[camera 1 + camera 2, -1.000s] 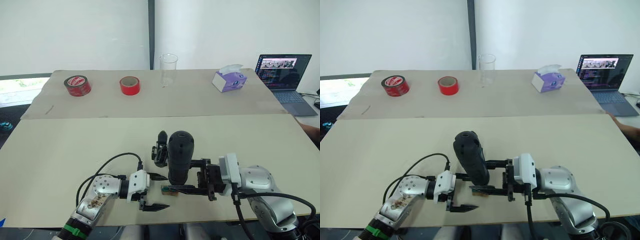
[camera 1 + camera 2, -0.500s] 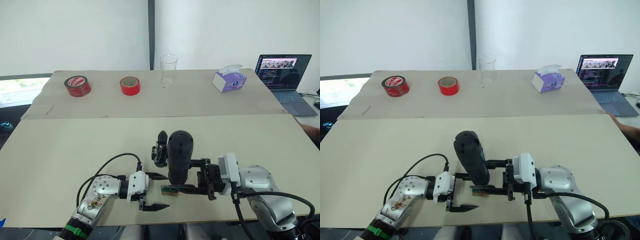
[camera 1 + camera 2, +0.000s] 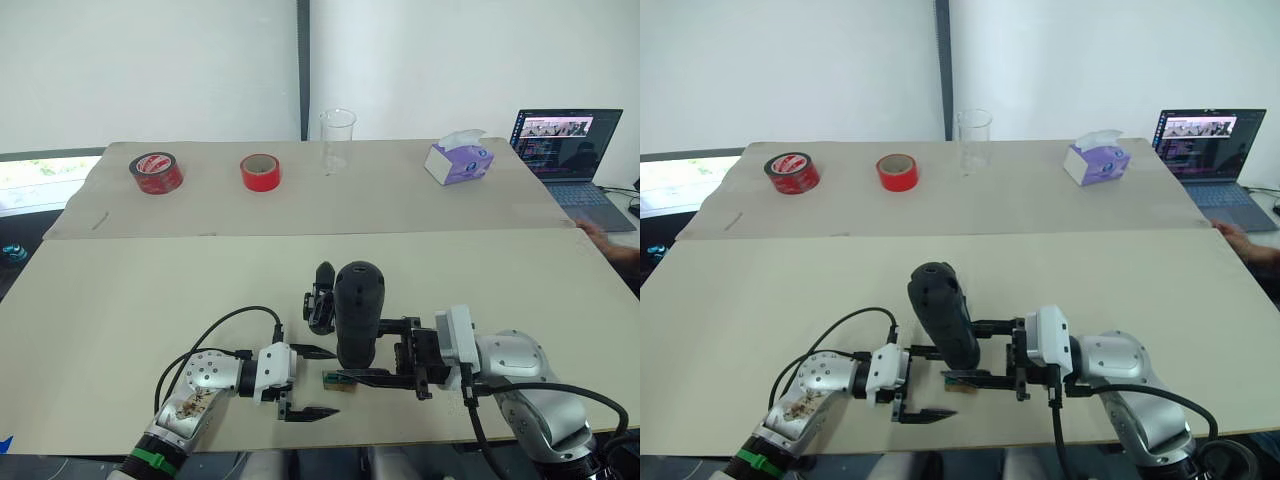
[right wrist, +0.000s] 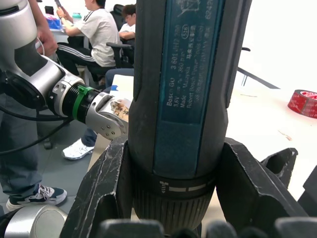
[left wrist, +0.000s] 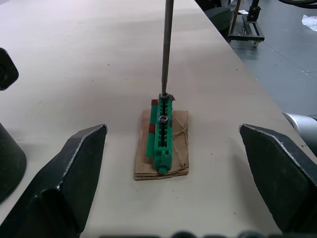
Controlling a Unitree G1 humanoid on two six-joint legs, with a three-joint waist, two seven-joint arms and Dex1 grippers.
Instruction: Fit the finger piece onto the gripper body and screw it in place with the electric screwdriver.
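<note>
My right gripper is shut on the electric screwdriver, a thick black tool held upright near the table's front edge. In the right wrist view its barrel sits clamped between both fingers. Its thin metal bit comes down onto a small green block on brown card. My left gripper stands open around that block, touching nothing. The gripper body, black with one pointed finger up, stands just behind the screwdriver. The finger piece is out of view.
On the far table stand two red tape rolls, a clear beaker, a purple tissue box and a laptop. A person's hand rests at the right edge.
Both arms and the screwdriver hold still. The person's hand at the far right edge has moved a little toward the laptop.
</note>
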